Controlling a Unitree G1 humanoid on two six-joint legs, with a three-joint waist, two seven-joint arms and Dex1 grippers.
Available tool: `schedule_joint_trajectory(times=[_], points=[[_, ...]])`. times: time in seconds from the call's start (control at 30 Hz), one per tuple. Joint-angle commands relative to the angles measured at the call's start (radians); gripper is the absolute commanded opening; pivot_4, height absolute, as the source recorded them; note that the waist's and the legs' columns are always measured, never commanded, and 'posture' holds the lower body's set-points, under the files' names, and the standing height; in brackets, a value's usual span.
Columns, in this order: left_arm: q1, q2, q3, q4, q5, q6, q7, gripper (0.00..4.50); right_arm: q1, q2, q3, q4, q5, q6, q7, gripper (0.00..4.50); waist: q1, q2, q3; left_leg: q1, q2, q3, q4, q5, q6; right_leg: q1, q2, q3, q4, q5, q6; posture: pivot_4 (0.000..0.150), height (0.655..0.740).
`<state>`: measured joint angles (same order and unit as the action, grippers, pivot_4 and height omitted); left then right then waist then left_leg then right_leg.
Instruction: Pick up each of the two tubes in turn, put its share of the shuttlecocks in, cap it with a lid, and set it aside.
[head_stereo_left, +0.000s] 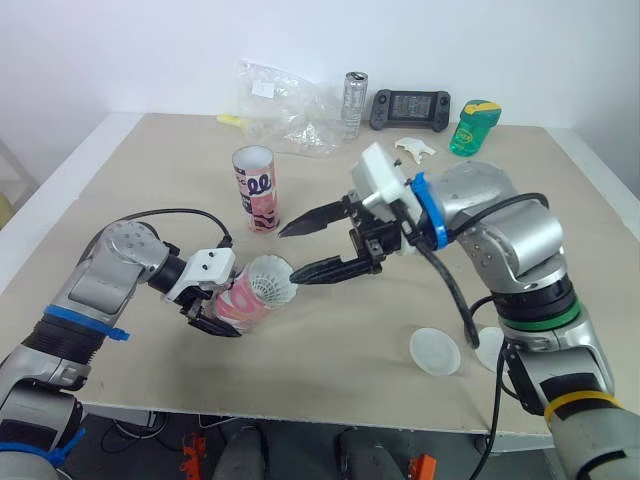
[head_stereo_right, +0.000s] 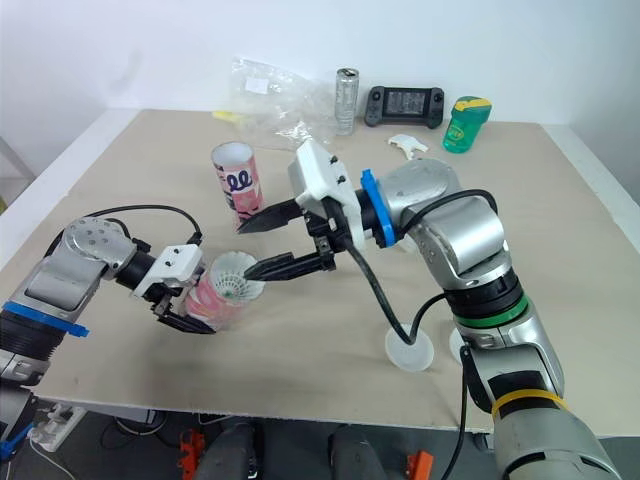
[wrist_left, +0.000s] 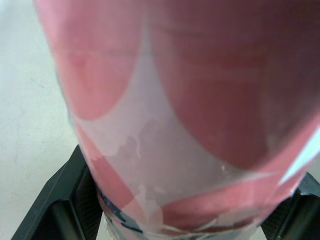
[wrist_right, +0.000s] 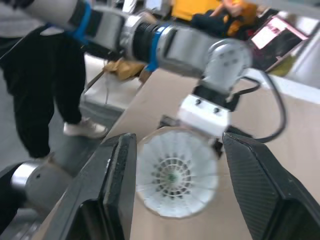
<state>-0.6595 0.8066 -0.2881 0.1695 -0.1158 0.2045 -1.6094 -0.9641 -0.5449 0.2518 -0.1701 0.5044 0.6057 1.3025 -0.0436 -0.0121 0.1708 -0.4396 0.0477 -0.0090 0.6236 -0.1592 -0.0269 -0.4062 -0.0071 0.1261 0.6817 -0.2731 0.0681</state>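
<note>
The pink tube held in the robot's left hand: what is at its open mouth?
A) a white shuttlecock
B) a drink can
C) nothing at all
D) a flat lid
A: a white feathered shuttlecock sits in the mouth of the tube, which the left hand grips.

Both head eyes look forward and down over the beige tabletop (head_stereo_left: 350, 335). The left wrist camera sits tight against the pink-and-white cardboard tube (wrist_left: 200, 100); the right faces its mouth.

Tilted pink-and-white cardboard tube (head_stereo_left: 238, 300), white feather shuttlecock (head_stereo_left: 268, 281) in mouth; matching tube (head_stereo_left: 255, 190) upright; two white round lids (head_stereo_left: 435, 351) flat on tabletop (head_stereo_left: 340, 335).
</note>
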Motion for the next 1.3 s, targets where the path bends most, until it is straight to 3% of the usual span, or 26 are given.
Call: schedule_joint_trajectory(times=[0.03, 0.13, 0.17, 0.4, 0.53, 0.77, 0.83, 1.03, 1.23, 1.3], points=[[-0.004, -0.018, -0.022, 0.009, 0.018, 0.000, 0.017, 3.66, -0.018, 0.016, 0.046, -0.011, -0.052, -0.026, -0.020, 1.62, 0.000, 0.000, 0.000, 0.000, 0.000, 0.000, 0.000, 0.000, 0.000, 0.000, 0.000, 0.000, 0.000, 0.000, 0.000, 0.150, 0.7394], [-0.006, -0.033, -0.010, 0.013, -0.008, 0.022, 0.014, 3.66, -0.023, 0.026, 0.093, -0.001, -0.102, -0.063, -0.012, 0.19, 0.001, 0.000, 0.000, 0.000, 0.000, 0.000, 0.000, 0.000, 0.000, 0.000, 0.000, 0.000, 0.000, 0.000, 0.000, 0.150, 0.7394], [-0.005, -0.037, -0.006, 0.013, -0.019, 0.034, 0.011, 3.66, -0.039, 0.041, 0.117, 0.024, -0.132, -0.077, -0.020, 0.06, 0.002, 0.000, 0.000, 0.000, 0.000, 0.000, 0.000, 0.000, 0.000, 0.000, 0.000, 0.000, 0.000, 0.000, 0.000, 0.150, 0.7394], [-0.014, -0.039, -0.003, 0.025, -0.022, 0.050, 0.002, 3.66, -0.104, 0.069, 0.290, 0.118, -0.285, -0.193, 0.083, 0.06, 0.002, 0.000, 0.000, -0.001, 0.000, 0.000, 0.001, 0.000, 0.000, 0.000, 0.000, 0.000, 0.000, 0.000, 0.001, 0.150, 0.7394], [-0.016, -0.040, -0.004, 0.031, -0.020, 0.046, 0.001, 3.66, -0.157, 0.163, 0.378, 0.241, -0.369, -0.269, 0.107, 0.06, 0.000, 0.000, 0.000, -0.001, 0.000, 0.000, 0.001, 0.000, 0.000, -0.001, 0.000, 0.000, 0.000, 0.000, 0.000, 0.150, 0.7394], [-0.010, -0.043, -0.004, 0.034, -0.017, 0.038, 0.009, 3.66, -0.230, 0.285, 0.400, 0.413, -0.439, -0.372, 0.154, 0.06, 0.000, 0.000, 0.000, 0.000, 0.000, -0.001, 0.001, 0.000, 0.000, 0.000, 0.000, -0.002, 0.001, 0.000, 0.000, 0.150, 0.7394], [-0.007, -0.043, -0.004, 0.032, -0.014, 0.036, 0.014, 3.66, -0.244, 0.285, 0.337, 0.407, -0.379, -0.326, 0.192, 0.06, 0.000, -0.001, 0.000, 0.000, 0.000, -0.001, 0.001, 0.000, 0.000, 0.000, 0.000, -0.002, 0.001, 0.000, 0.000, 0.150, 0.7394], [0.016, -0.050, 0.015, 0.024, -0.017, 0.009, 0.046, 3.66, -0.269, 0.124, 0.124, 0.330, -0.217, -0.217, 0.309, 0.06, 0.006, -0.001, 0.000, -0.001, 0.000, -0.003, 0.001, 0.001, -0.001, 0.001, 0.000, -0.003, 0.001, 0.000, 0.000, 0.150, 0.7394], [0.041, -0.127, 0.092, 0.014, -0.070, -0.061, 0.138, 3.66, -0.164, -0.112, -0.012, 0.207, -0.130, -0.208, 0.312, 0.06, 0.015, -0.001, 0.000, -0.002, 0.000, -0.004, 0.001, 0.001, -0.001, 0.001, 0.000, -0.004, 0.000, 0.000, -0.001, 0.150, 0.7394], [0.052, -0.186, 0.113, -0.005, -0.104, -0.084, 0.178, 3.66, -0.086, -0.245, -0.049, 0.162, -0.145, -0.148, 0.309, 0.65, 0.018, -0.002, 0.001, -0.002, 0.000, -0.003, 0.000, 0.001, -0.001, 0.000, 0.000, -0.004, 0.000, 0.000, -0.001, 0.150, 0.7394]])
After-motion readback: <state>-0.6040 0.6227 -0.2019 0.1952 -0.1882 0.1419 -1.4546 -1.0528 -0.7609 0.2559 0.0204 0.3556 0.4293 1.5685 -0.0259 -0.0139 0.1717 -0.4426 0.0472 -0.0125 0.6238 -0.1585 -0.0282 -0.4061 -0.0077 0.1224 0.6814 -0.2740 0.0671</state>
